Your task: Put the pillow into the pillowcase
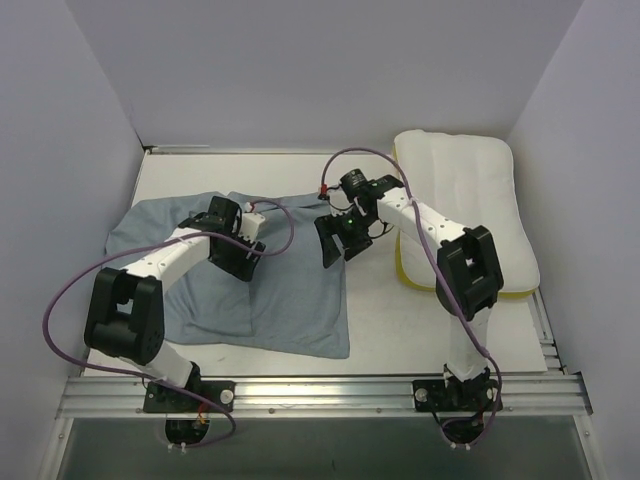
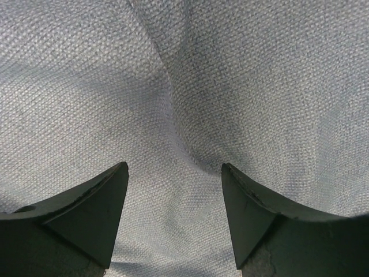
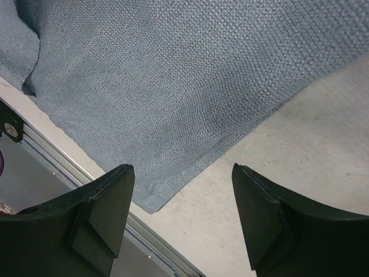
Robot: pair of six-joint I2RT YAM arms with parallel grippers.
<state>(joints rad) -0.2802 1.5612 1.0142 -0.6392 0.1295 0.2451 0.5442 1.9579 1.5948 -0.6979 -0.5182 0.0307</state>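
Top view: the pillowcase (image 1: 270, 300) lies flat on the surface (image 1: 400, 320), grey-blue face up. The pillow (image 1: 470, 200) rests well apart to its right. The left end effector (image 1: 243, 266) hangs over the pillowcase's middle, and the right end effector (image 1: 340, 245) over its right edge.

Left wrist: the jaws are spread and empty above a soft crease.

Right wrist: the jaws are spread and empty over the hemmed edge.

The cloth looks limp and light, so the hem is probably the best hold.

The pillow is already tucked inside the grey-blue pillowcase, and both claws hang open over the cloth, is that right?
No. The pillow lies outside, on the right of the table, apart from the pillowcase, which is spread flat on the left; the top external view shows it. The left gripper and right gripper do hang open over the cloth.
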